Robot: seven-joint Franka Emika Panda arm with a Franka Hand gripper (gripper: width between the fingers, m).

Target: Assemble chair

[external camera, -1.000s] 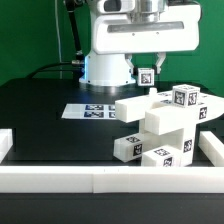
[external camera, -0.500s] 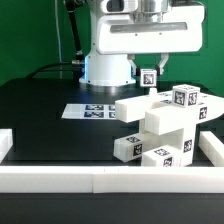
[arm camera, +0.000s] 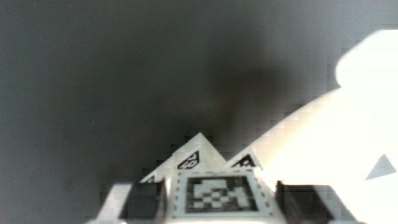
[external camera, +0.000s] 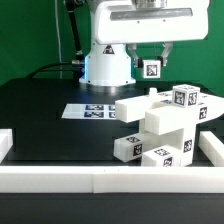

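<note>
In the exterior view my gripper (external camera: 150,62) hangs in the upper middle of the frame, clamped on a small tagged part (external camera: 150,69) – a short chair piece, by my reckoning. The half-built chair (external camera: 165,125) sits lower right, pressed near the white border rail (external camera: 110,180), with the marker board (external camera: 92,111) flat at centre left. In the wrist view the same part (arm camera: 214,192) shows low in the frame between my fingers (arm camera: 135,200), the chair's white bulk (arm camera: 347,120) blurred at the right. To do this well I should carry it level above the stack – then line it up squarely with its seat before lowering, keeping my grip firm.
</note>
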